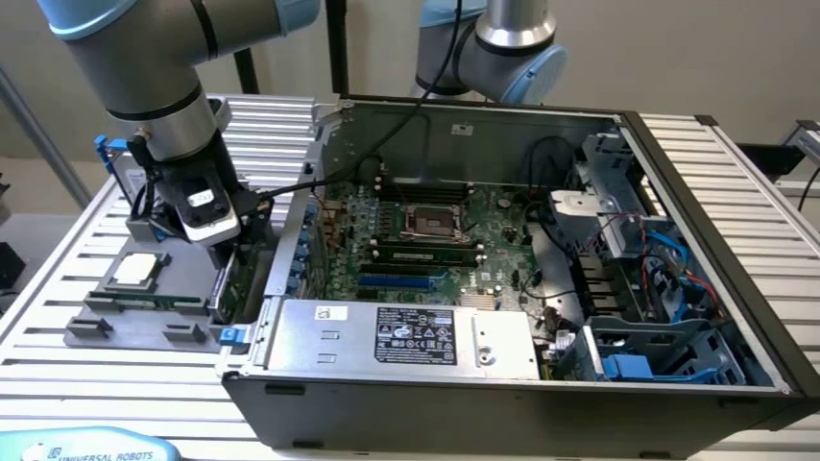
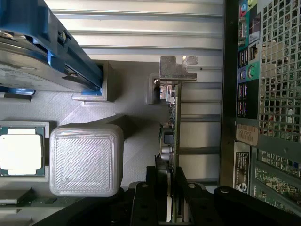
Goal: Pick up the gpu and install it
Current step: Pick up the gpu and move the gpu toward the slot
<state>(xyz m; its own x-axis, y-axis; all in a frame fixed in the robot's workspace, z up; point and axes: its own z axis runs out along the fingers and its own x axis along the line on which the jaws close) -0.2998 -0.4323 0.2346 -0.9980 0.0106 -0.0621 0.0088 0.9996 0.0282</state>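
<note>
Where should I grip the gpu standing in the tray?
Probably across its two flat faces at the free top edge, coming straight down from above: the gpu stands on edge in the gray tray, its silver bracket at one end.

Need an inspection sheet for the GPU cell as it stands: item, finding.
surface: slatted aluminium table, carrying a grey fixture tray and the open PC case.
job's things: gpu stands on edge in the tray beside the case, silver bracket at its end; not yet on the motherboard.
clutter: CPU, hard drive in blue frame and white printed block on the tray.
grippers: gripper closed on the gpu's two faces.
cables: black cable from the wrist towards the case; blue cables inside the case.
surroundings: second arm behind the case; device labelled Universal Robots at the table edge.
</note>
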